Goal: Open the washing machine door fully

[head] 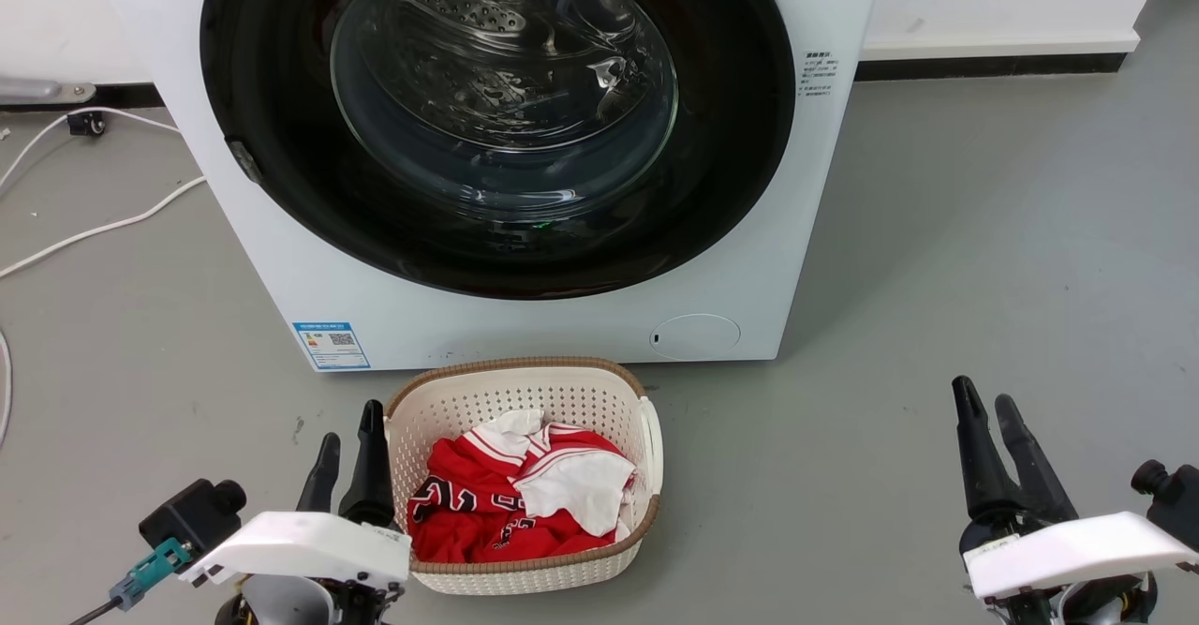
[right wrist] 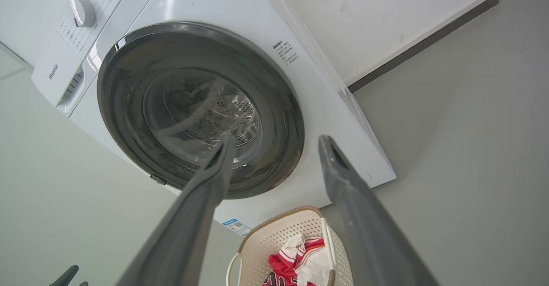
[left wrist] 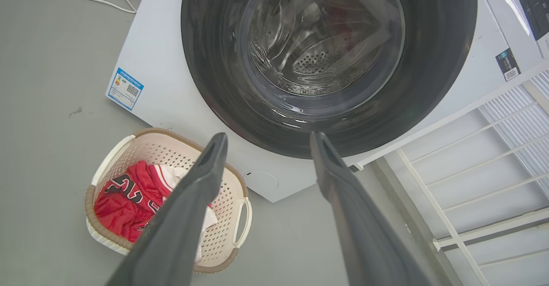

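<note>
Glossy black, the washing machine door [head: 740, 138] sits shut against the washing machine [head: 525, 325] (no opening begun). Left gripper [head: 350, 424] and right gripper [head: 982, 393] hang low, fingers spread and empty, well apart from it. The full swing is yet to do.

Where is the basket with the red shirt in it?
In the head view the basket sits on the floor at bottom centre, right in front of the washing machine, with the left pincer just beside it on its left.
</note>
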Available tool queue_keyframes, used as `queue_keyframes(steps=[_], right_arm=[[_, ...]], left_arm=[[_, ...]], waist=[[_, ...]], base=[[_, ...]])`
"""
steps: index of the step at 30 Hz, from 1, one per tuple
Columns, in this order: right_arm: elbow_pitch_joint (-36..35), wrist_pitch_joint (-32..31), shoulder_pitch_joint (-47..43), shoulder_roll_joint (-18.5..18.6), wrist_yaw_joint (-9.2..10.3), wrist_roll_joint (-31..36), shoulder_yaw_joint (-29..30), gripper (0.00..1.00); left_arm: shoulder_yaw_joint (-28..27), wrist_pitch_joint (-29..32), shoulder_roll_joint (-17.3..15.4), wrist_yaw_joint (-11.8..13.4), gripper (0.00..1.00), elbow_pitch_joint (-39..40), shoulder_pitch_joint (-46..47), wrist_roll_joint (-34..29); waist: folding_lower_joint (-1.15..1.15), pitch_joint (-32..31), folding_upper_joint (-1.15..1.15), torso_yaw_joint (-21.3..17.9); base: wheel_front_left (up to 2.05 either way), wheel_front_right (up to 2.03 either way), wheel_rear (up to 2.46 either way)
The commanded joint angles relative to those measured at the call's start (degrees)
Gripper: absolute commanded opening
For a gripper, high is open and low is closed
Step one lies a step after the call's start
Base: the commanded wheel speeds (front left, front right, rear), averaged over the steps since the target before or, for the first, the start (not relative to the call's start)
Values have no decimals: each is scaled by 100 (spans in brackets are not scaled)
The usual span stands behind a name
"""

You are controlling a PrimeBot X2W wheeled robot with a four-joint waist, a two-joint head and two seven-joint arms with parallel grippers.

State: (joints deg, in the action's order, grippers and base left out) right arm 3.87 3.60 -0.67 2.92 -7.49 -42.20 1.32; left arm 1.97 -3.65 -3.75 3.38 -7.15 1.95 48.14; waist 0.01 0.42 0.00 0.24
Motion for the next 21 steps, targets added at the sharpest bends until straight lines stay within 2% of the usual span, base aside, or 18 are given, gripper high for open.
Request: queue_keyframes(steps=[1, 21], right_arm=[[-139, 62, 26, 10, 0, 188, -9, 100], [-494, 438, -207, 5, 0, 1775, -130, 100]], left_arm=[[38, -50, -54, 40, 100, 116, 18, -167], [518, -432, -257, 625, 100, 397, -109, -1739]], waist=[[0, 0, 0, 1], [-1, 13, 0, 0]], base=[[0, 0, 0], [0, 0, 0]])
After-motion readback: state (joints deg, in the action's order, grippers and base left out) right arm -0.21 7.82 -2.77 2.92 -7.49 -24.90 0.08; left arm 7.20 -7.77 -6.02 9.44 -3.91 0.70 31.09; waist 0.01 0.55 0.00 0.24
